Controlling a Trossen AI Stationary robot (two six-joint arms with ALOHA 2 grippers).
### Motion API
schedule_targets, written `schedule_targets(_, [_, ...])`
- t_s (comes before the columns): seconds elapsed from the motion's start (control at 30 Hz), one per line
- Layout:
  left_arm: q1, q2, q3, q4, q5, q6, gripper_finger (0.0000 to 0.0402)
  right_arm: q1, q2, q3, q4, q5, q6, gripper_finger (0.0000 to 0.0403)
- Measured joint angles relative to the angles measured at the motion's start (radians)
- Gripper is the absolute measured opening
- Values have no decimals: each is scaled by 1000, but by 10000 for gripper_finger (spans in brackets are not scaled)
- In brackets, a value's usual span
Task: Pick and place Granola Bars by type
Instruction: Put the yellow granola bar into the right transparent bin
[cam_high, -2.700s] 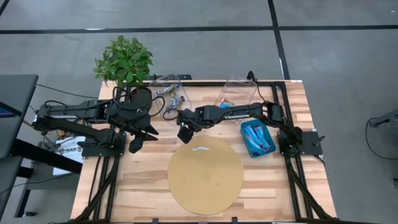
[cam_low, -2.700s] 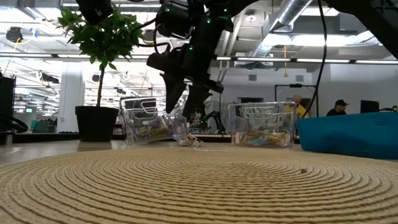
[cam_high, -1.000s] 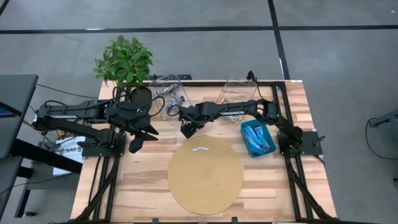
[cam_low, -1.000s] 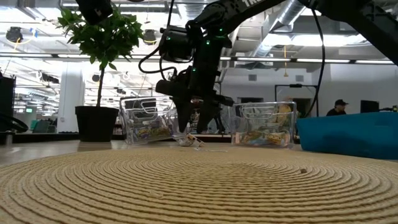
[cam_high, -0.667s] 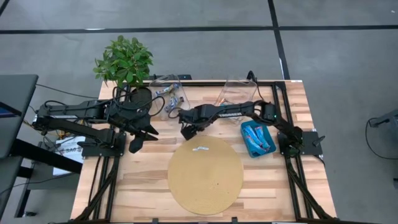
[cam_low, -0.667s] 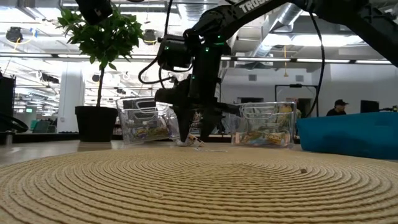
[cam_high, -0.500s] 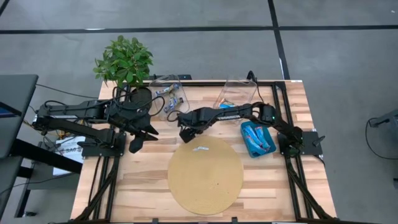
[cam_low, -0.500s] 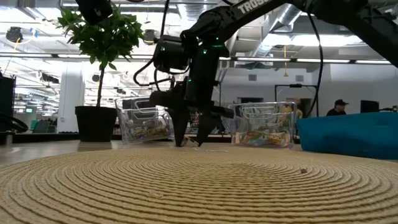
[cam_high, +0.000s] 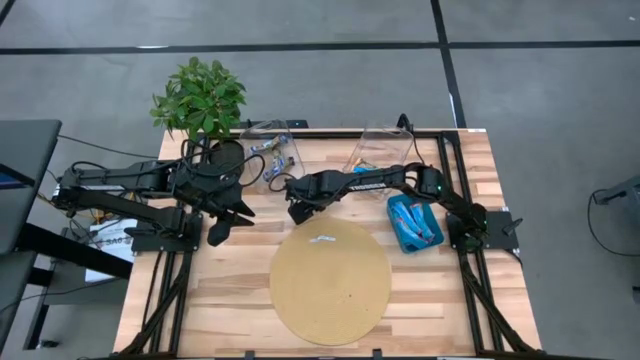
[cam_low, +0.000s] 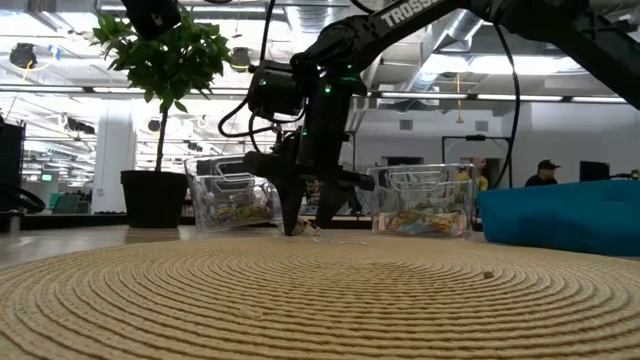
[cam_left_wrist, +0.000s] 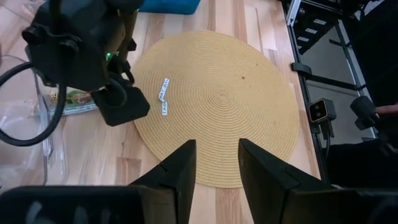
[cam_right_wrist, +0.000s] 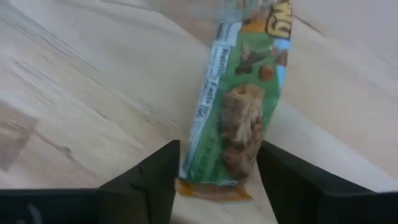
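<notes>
A green-wrapped granola bar (cam_right_wrist: 239, 118) lies flat on the wooden table just beyond the round woven mat (cam_high: 330, 290); the left wrist view also shows this bar (cam_left_wrist: 76, 99). My right gripper (cam_right_wrist: 222, 180) points down over it, open, one finger on each side of the bar's end. In the high view that gripper (cam_high: 297, 210) hides the bar. Two small white printed strips lie on the mat's far part. My left gripper (cam_high: 228, 222) hangs open and empty at the table's left. My right gripper comes from above with its fingers (cam_right_wrist: 149, 180) close on both sides of the bar's end (cam_right_wrist: 211, 177). The bar lies flat on the table. I cannot tell whether a finger touches the wrapper.
A teal tray (cam_high: 392, 215) holding blue bars (cam_high: 415, 222) stands at the right. Two clear bins (cam_high: 272, 150) (cam_high: 385, 148) with wrapped bars stand at the far edge, beside a potted plant (cam_high: 200, 100). Most of the mat is bare.
My right gripper has sunk toward the table, rolling about its own axis, until its fingertips stand at the table top beside the bar. The left arm has kept still.
</notes>
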Motion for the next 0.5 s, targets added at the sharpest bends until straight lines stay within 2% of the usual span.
schedule_targets(0.3, [0,0,0,0,0,0,111,-11,-1,0,25,-3,-3,102])
schedule_targets(0.5, [0,0,0,0,0,0,111,-9,-2,2,6,-19,-10,93])
